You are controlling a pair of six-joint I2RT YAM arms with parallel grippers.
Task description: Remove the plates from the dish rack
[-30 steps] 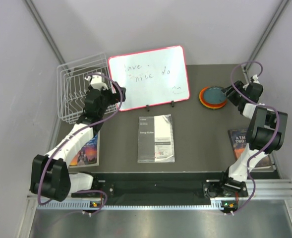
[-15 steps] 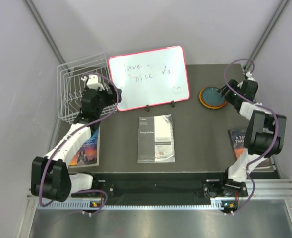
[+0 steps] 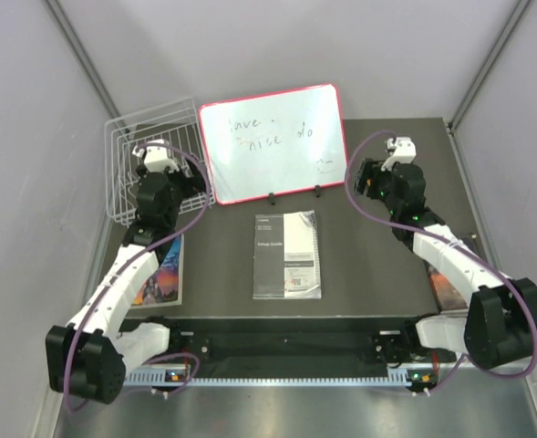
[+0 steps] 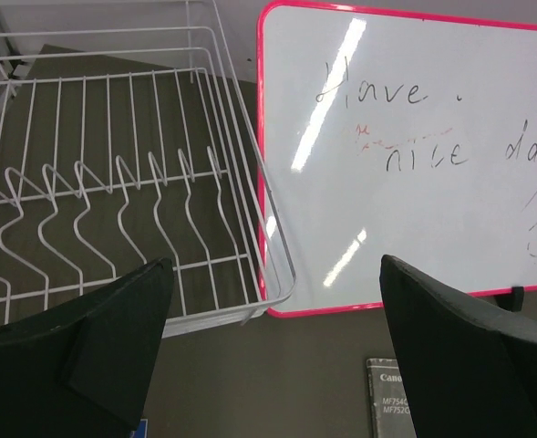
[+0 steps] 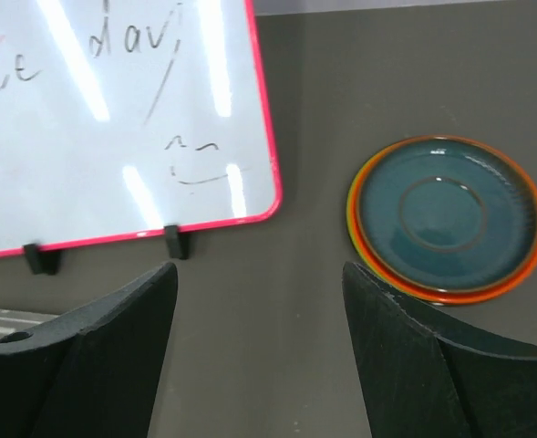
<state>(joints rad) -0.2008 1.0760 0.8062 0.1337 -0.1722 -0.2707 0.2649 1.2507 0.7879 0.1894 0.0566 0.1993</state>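
Three stacked plates [image 5: 446, 219] ahead-right of the empty, wide-spread right claw [image 5: 259, 274].

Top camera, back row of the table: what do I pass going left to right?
dish rack → whiteboard → right gripper. The left gripper overlaps the rack, so it is left out. The plates do not show in that view.

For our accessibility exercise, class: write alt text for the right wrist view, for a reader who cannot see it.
A stack of plates, dark teal on orange on lime green, lies flat on the dark table, right of a red-framed whiteboard. The right gripper is open at the bottom edge, holding nothing.
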